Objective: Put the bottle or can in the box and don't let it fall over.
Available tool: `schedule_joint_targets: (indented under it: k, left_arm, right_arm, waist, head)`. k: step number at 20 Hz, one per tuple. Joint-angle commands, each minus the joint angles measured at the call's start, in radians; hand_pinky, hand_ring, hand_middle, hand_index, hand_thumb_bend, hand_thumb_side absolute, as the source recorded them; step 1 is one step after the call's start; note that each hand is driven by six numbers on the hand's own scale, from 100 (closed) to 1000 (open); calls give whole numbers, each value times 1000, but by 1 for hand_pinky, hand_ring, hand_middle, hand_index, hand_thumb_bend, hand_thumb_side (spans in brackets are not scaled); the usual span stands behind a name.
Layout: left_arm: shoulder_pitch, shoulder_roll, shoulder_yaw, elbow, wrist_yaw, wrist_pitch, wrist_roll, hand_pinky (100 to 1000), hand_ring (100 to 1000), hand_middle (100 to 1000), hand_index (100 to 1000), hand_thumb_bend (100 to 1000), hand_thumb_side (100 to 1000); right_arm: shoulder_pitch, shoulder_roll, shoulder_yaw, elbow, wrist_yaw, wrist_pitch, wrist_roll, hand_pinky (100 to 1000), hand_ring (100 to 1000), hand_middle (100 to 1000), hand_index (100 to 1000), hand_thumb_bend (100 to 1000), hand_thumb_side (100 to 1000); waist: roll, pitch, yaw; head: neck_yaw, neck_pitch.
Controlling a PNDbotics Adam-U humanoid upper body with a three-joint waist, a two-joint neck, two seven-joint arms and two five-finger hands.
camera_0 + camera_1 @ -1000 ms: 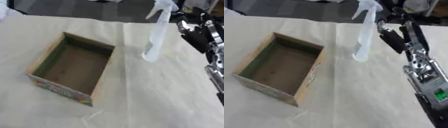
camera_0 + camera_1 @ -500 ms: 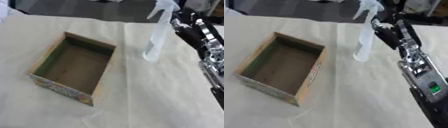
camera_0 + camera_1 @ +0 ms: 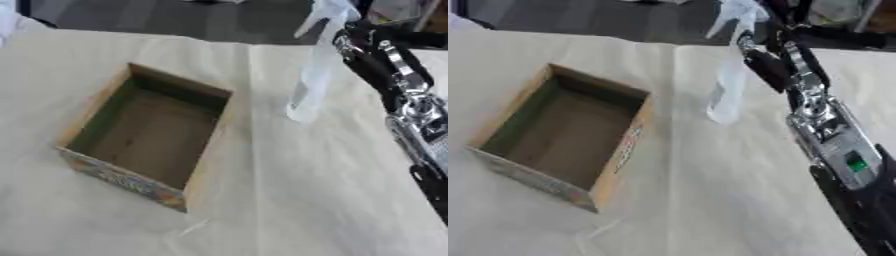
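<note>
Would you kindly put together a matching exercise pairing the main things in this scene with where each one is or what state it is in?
Things:
1. spray bottle
2. cardboard box
3. right hand
4. table cloth

States:
A. open-topped and empty, on the left
B. pale cover spread under everything
C. upright on the table, outside the box
D. black, right beside the bottle on its right

Pairs: 1-C, 2-A, 3-D, 4-B
</note>
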Motion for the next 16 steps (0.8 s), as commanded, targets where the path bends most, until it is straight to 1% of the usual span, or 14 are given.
schedule_joint_targets:
  k: [1, 7, 12, 16]
  left_arm:
    - [-9, 27, 5, -9, 0, -1, -4, 996, 797, 804, 776, 332, 509]
    - [-10, 25, 4, -9, 0, -1, -6, 997, 797, 804, 776, 331, 508]
    - [-12, 22, 3, -9, 0, -1, -8, 998, 796, 804, 776, 330, 509]
    - [-13, 20, 3, -10, -1, -1, -8, 998, 796, 804, 776, 329, 510]
  right_arm:
    - [-19, -10, -2, 5, -15, -10, -7, 1000, 1000, 1000, 1000, 100, 653]
    - [-32, -5, 2, 18, -35, -23, 1, 1000, 1000, 1000, 1000, 100, 663]
    - [-46, -5, 3, 37, -50, -33, 4, 1000, 1000, 1000, 1000, 100, 671]
    - [-58, -12, 1, 62, -48, -41, 5, 1000, 1000, 1000, 1000, 100, 673]
  waist:
    - [3, -9, 1]
    - [4, -5, 2]
    - [4, 0, 5]
    - [4, 6, 7]
  head:
    - [-3, -3]
    - [-4, -6]
    - [-4, -14]
    - [-5, -19]
